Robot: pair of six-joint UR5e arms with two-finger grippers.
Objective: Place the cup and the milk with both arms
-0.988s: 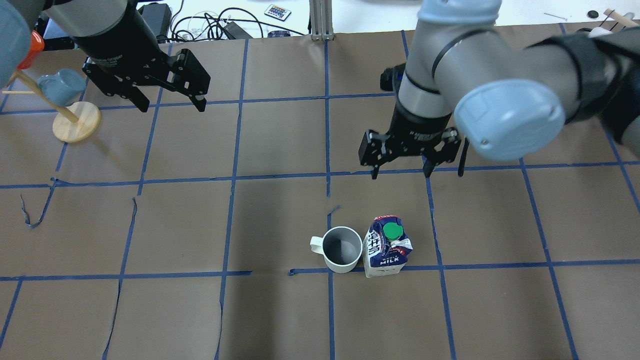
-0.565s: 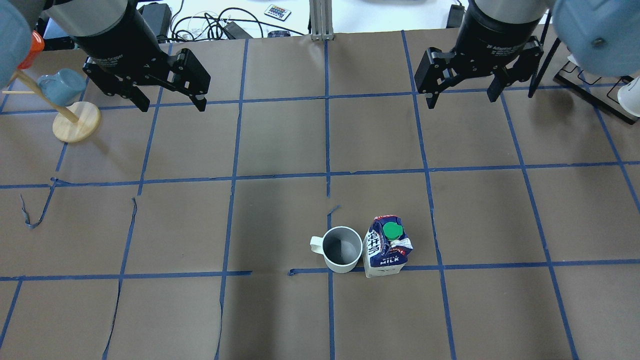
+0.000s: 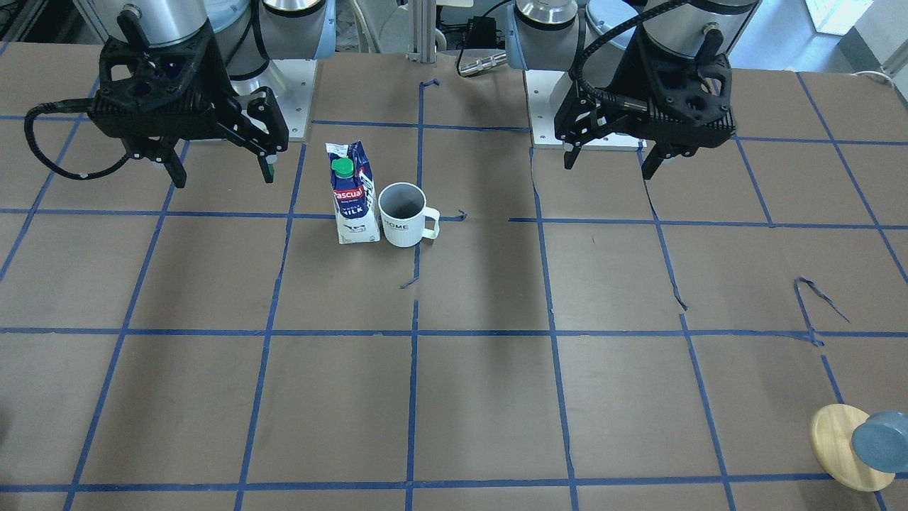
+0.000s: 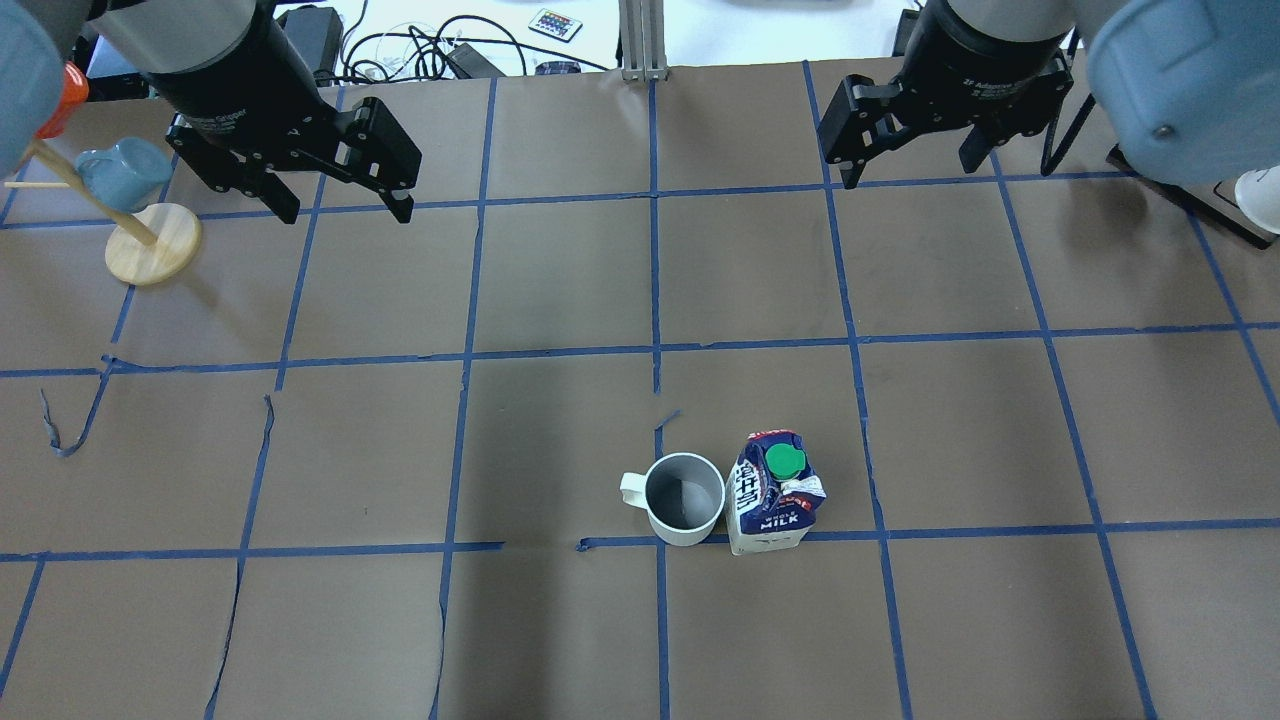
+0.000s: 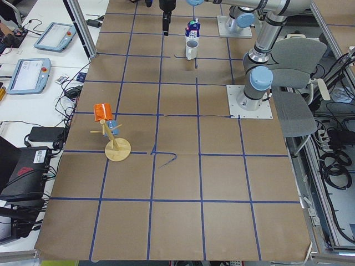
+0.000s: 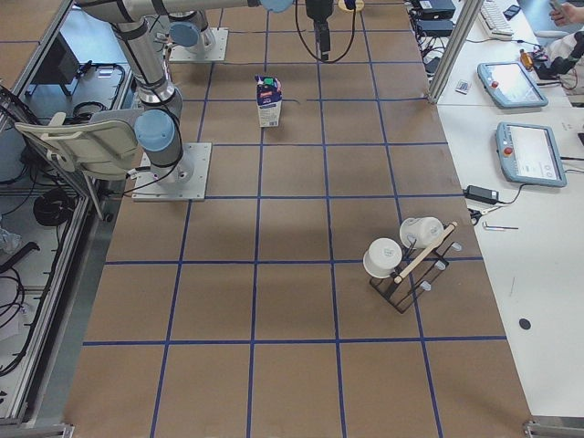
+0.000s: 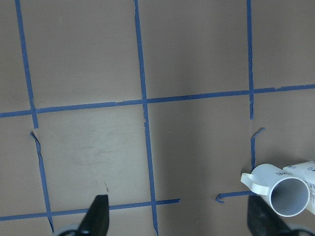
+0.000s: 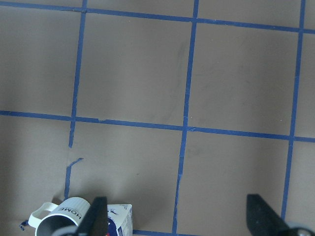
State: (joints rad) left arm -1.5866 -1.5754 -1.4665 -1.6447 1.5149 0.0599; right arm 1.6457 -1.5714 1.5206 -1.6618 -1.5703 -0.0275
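Observation:
The white cup (image 4: 685,500) with "HOME" (image 3: 402,215) stands upright on the brown table, handle pointing away from the milk. The dark-blue and white milk carton (image 4: 770,495) with the green cap (image 3: 352,195) stands upright right beside it, close or touching. My left gripper (image 4: 343,210) is open and empty, high over the far left of the table (image 3: 608,169). My right gripper (image 4: 908,172) is open and empty, high over the far right (image 3: 223,177). Both are well away from the cup and milk. The cup (image 7: 280,194) shows low right in the left wrist view and low left in the right wrist view (image 8: 59,221).
A wooden mug stand (image 4: 150,245) with a blue-grey cup (image 4: 120,172) stands at the far left. A black rack with white cups (image 6: 406,265) stands at the right end. Blue tape lines grid the brown table (image 4: 560,280).
My right arm has pulled back from high over the middle to the far right of the table, gripper still open. My left arm, the cup and the milk have not moved.

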